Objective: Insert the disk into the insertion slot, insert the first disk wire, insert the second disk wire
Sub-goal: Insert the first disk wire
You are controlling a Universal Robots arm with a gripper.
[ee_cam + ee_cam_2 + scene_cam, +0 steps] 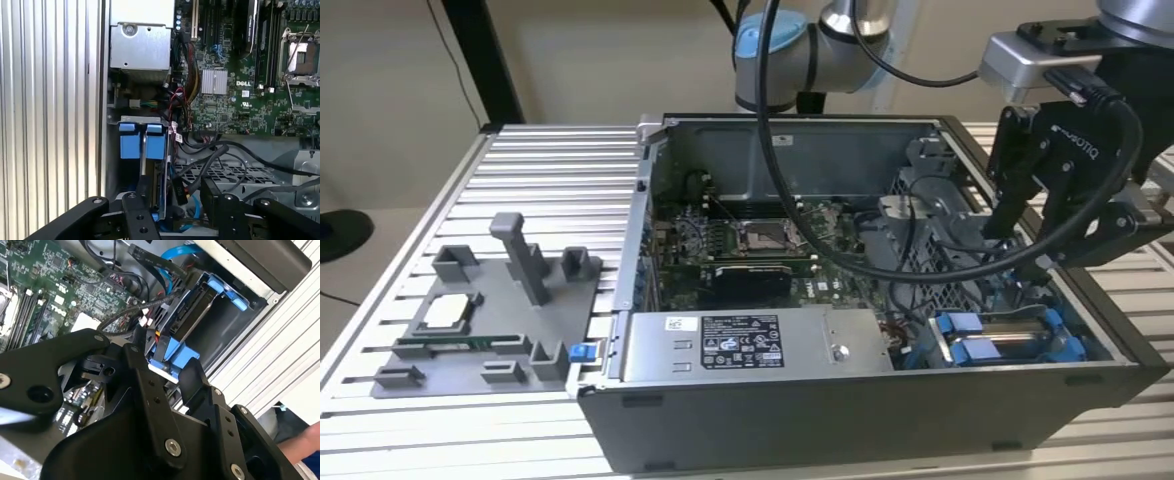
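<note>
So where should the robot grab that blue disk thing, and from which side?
Probably by the blue end tabs, coming straight down through the open top of the case. The disk sits down in the insertion slot, so metal walls hem its flat sides, and the tabs stick out for the open gripper to pinch.

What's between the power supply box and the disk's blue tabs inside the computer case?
A bundle of red and black wires lies between the power supply box and the disk, as the first wrist view shows.
</note>
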